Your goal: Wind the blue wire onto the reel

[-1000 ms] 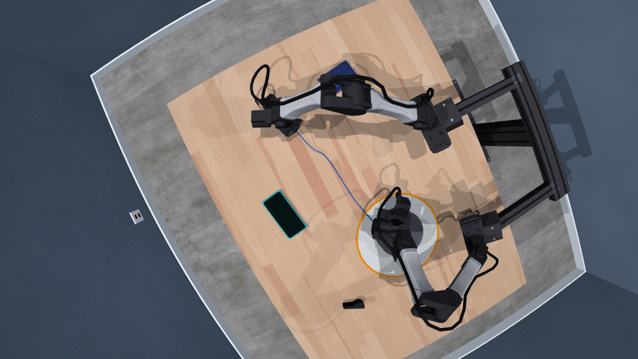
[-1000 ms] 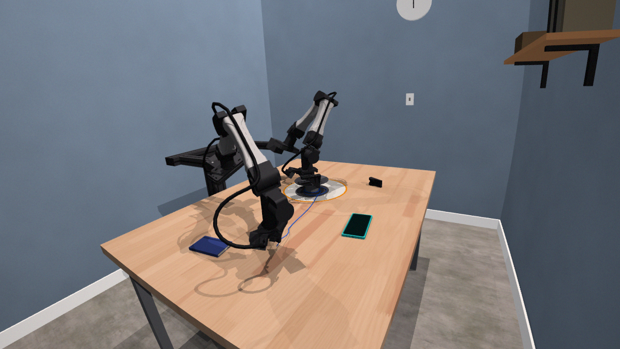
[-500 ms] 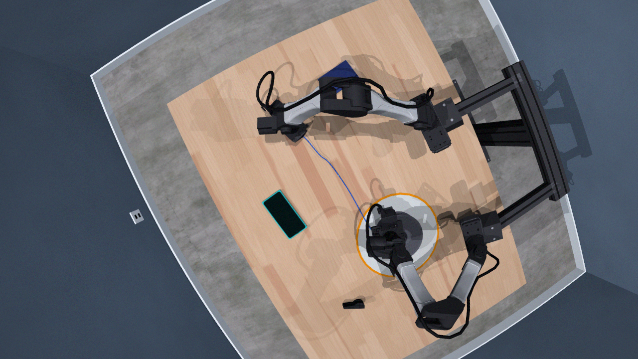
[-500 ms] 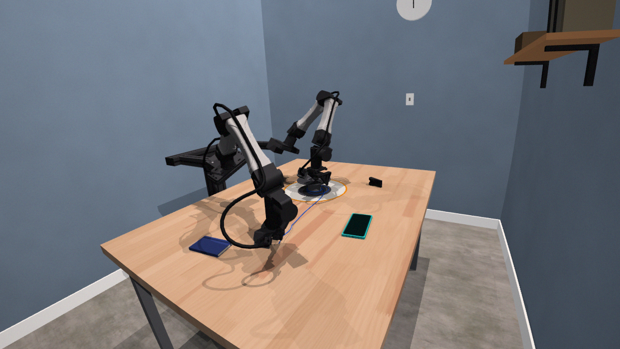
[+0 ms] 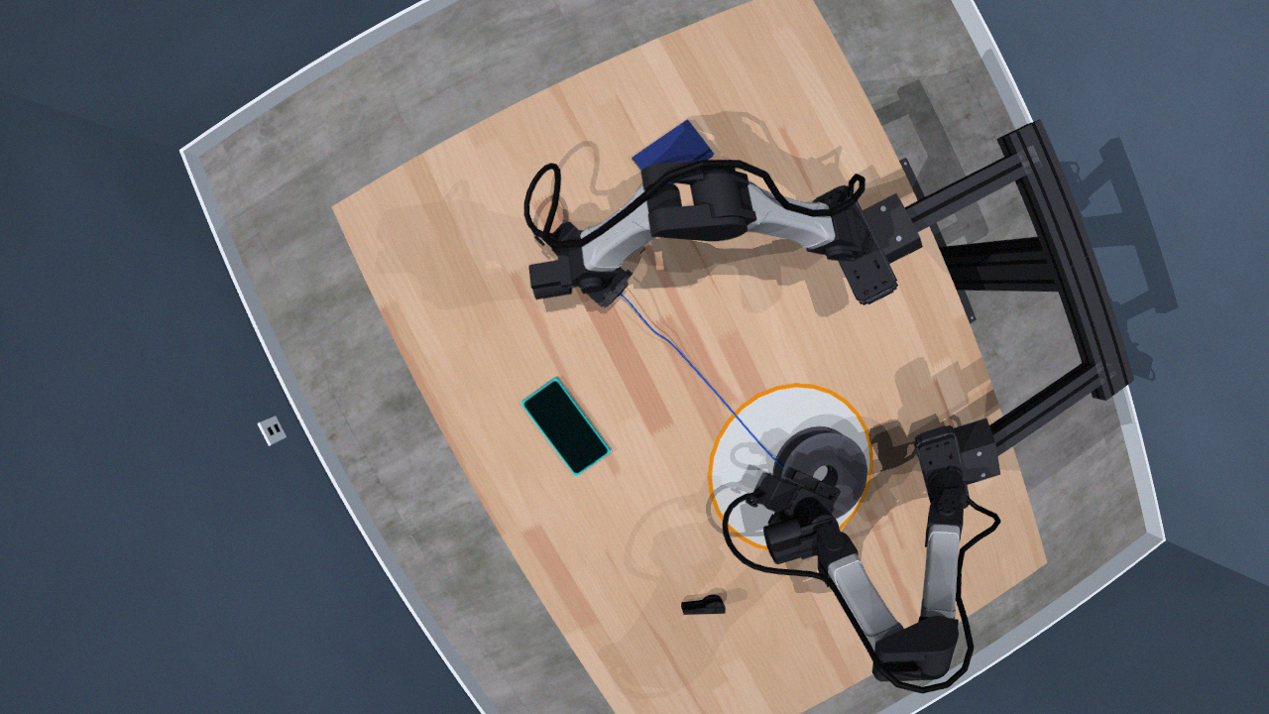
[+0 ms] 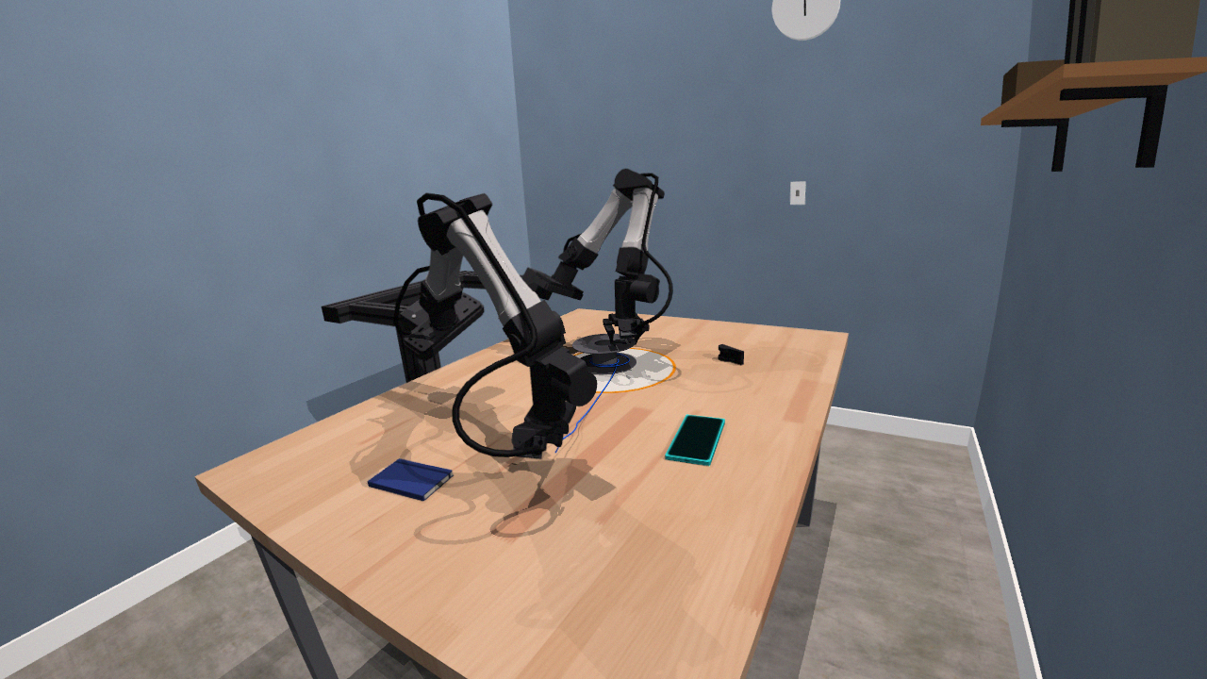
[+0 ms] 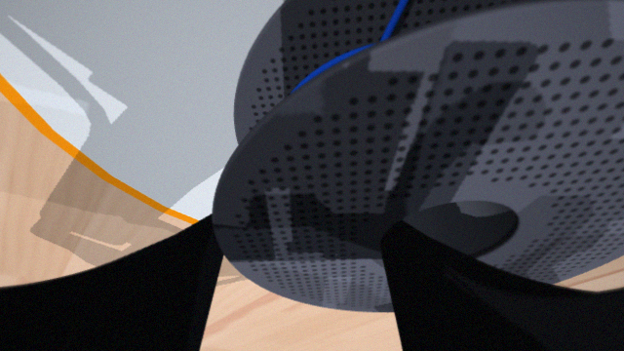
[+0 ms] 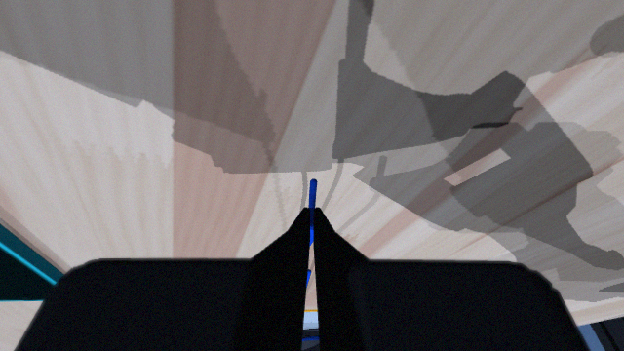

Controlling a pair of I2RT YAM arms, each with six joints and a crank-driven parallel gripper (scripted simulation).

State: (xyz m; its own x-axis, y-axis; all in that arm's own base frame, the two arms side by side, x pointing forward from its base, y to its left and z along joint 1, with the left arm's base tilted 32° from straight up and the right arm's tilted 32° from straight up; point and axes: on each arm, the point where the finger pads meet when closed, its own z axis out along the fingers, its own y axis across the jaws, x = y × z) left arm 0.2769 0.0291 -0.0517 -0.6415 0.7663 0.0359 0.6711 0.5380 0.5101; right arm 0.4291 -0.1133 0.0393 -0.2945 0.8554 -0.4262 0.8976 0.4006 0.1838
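Observation:
The dark reel [image 5: 850, 450] [image 7: 341, 171] stands on its flange toward the right part of the orange ring [image 5: 798, 385] [image 7: 44, 128]; whether it is fully inside or perfectly flat is unclear. My left gripper [image 7: 303, 215] [image 5: 803, 488] is shut on the reel, one finger at the upper flange's rim, the other at the central hole. The blue wire [image 5: 758, 441] [image 6: 597, 394] [image 7: 395, 19] [image 8: 313, 192] curves round the hub, then runs nearly straight to my right gripper [image 8: 311, 213] [image 6: 553, 444]. That gripper is shut on the wire just above the table, with a short end beyond its tips.
A phone with a teal edge [image 5: 566, 425] [image 6: 695, 438] lies left of the ring in the top view. A small black clip [image 5: 703, 605] [image 6: 731, 355] lies below the ring there. A dark blue book [image 5: 672, 146] [image 6: 410, 478] lies beside the right arm.

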